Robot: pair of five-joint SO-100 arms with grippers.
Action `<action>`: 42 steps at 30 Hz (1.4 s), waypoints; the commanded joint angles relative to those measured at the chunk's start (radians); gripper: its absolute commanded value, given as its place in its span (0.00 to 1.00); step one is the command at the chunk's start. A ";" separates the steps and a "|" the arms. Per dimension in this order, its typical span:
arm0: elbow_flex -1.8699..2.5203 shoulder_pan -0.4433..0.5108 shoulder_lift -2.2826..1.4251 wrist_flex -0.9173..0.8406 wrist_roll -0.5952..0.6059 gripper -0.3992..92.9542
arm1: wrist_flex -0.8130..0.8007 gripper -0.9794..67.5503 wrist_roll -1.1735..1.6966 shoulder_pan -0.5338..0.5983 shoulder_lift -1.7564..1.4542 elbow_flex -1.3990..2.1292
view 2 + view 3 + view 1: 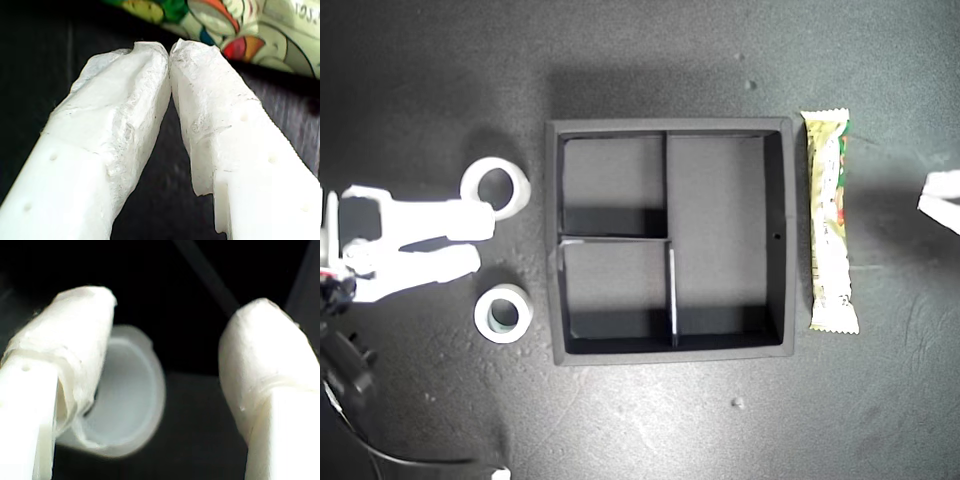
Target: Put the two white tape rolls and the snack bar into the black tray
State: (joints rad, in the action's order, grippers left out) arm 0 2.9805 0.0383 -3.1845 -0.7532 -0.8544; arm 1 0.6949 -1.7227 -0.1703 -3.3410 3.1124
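The black tray [788, 240] sits in the middle of the exterior view with all three compartments bare. Two white tape rolls lie on the exterior view's left: the wider one [495, 186] farther back, the thicker one [503, 313] nearer. My second gripper [482, 241] [175, 305] is open between them, one finger against the wider roll's edge. The second wrist view has a tape roll [125, 395] partly behind one finger, reaching into the gap between the two. The snack bar [830, 225] [235, 25] lies along the tray's wall on the exterior view's right. My first gripper [942, 200] [170, 47] is shut on nothing, just short of the bar.
Everything rests on a dark matte surface [650, 420]. Black cables [360, 420] curl at the exterior view's lower left, by the second arm's base. Small pale specks [738, 403] dot the surface in front of and behind the tray.
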 commanded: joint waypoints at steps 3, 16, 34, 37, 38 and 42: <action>-0.222 -0.064 0.430 0.025 -0.026 0.18 | -0.074 0.01 0.195 0.040 -0.009 -0.020; -0.319 -0.084 0.746 0.135 -0.017 0.17 | 0.028 0.01 0.318 0.106 -0.009 -0.080; -0.502 -0.192 1.138 0.127 -0.069 0.00 | 0.132 0.01 0.014 -0.106 -0.009 -0.137; -0.571 -0.204 1.017 0.026 -0.048 0.00 | 0.011 0.01 0.577 -0.087 0.000 -0.190; -0.606 -0.204 0.979 -0.003 -0.037 0.00 | 0.014 0.01 0.692 -0.077 0.005 -0.210; -0.813 -0.183 0.966 -0.100 -0.002 0.00 | 0.017 0.01 0.963 -0.029 0.006 -0.278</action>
State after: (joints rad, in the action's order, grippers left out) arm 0 2.3332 -0.1549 -2.1905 -0.8053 -0.8790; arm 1 0.7394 -1.0508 -0.2393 -3.3410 2.9176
